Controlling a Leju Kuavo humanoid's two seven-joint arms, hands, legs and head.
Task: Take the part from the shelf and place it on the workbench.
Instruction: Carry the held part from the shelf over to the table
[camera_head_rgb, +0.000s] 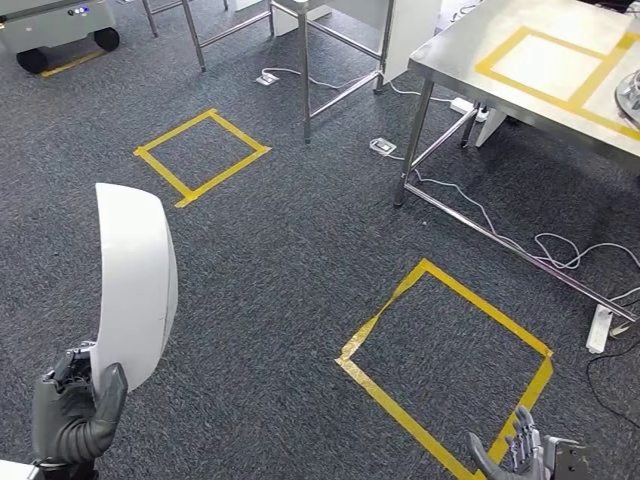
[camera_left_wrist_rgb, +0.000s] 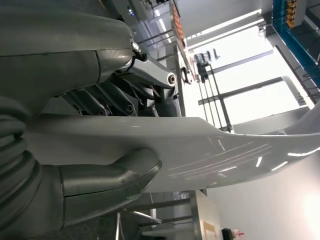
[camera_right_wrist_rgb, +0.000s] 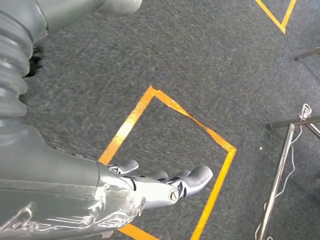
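Left hand (camera_head_rgb: 75, 405) is gripping the white curved part (camera_head_rgb: 136, 290) by its lower edge, carrying it upright so it clears the carpet. Right hand (camera_head_rgb: 521, 450) is hanging empty, fingers apart. Bench (camera_head_rgb: 483, 85) is standing ahead right, its taped square probably awaiting the part.

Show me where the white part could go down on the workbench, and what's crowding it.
The left hand holds the white part. On the workbench, the patch inside the yellow tape rectangle is bare. A metal object sits at the right edge, just outside the tape. Under the bench, cables and a power strip clutter the carpet.
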